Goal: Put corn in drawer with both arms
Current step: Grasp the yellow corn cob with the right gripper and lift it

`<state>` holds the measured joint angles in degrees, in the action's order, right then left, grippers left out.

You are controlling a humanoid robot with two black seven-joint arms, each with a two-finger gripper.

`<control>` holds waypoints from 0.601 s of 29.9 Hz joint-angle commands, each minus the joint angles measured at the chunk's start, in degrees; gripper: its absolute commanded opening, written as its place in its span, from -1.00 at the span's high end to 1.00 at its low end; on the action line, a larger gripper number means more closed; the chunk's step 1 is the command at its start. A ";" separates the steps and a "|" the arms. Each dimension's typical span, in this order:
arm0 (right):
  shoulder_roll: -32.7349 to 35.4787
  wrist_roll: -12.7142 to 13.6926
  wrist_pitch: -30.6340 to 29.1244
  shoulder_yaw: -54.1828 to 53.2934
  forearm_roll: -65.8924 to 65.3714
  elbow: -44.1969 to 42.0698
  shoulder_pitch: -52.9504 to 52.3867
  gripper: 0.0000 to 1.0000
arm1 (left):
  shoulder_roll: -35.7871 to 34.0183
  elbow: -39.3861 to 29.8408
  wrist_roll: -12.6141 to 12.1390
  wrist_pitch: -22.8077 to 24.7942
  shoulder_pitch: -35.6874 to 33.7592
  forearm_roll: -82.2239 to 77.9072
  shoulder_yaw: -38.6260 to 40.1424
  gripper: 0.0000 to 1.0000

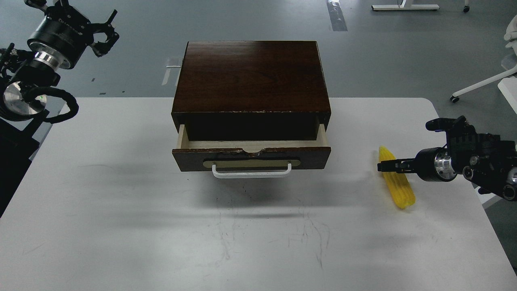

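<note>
The corn [400, 190] lies on the white table [121, 202] at the right, tip pointing away from me. My right gripper [388, 166] comes in from the right and lies across the cob's upper part, touching or just above it. It is seen side-on as one thin dark bar, so its fingers cannot be told apart. The drawer [251, 157] is pulled partly out, showing a narrow strip of pale interior behind its chipped top edge and white handle [251, 173]. My left gripper [103, 30] is raised at the far left, well away from the drawer, claws spread and empty.
The dark wooden cabinet [250, 76] holding the drawer stands at the table's back middle. The table's right edge runs some way to the right of the corn. White chair legs [480, 85] stand on the grey floor at the right.
</note>
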<state>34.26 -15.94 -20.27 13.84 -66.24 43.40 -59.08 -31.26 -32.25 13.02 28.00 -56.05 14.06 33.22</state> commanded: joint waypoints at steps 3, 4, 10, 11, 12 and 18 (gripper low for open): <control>0.28 0.12 0.23 -0.56 0.32 0.28 -0.50 1.00 | -0.38 -0.10 -0.01 0.00 0.15 -0.18 0.00 -0.96; 0.46 0.12 0.41 -0.74 0.32 0.37 -0.68 1.00 | -0.38 -0.10 -0.01 0.00 0.15 -0.18 0.00 -0.96; 3.70 -0.05 6.38 -6.17 0.67 5.46 -9.10 1.00 | -1.17 -0.63 -0.01 0.00 0.15 -0.35 -0.26 -0.96; 3.80 0.03 6.65 -7.32 0.67 6.25 -9.99 1.00 | -1.17 -0.71 -0.01 0.00 0.15 -0.35 -0.44 -0.96; 3.80 0.03 6.82 -8.46 0.67 7.22 -10.78 1.00 | -1.17 -0.71 -0.01 0.00 0.15 -0.35 -0.53 -0.96; 3.36 0.03 7.97 -10.14 -0.12 17.85 -24.13 1.00 | -1.08 -0.71 -0.01 0.00 -0.11 -0.44 -0.61 -0.96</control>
<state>37.91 -15.85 -12.90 3.90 -65.85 56.72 -77.43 -32.39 -32.99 13.02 28.00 -55.96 13.71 32.62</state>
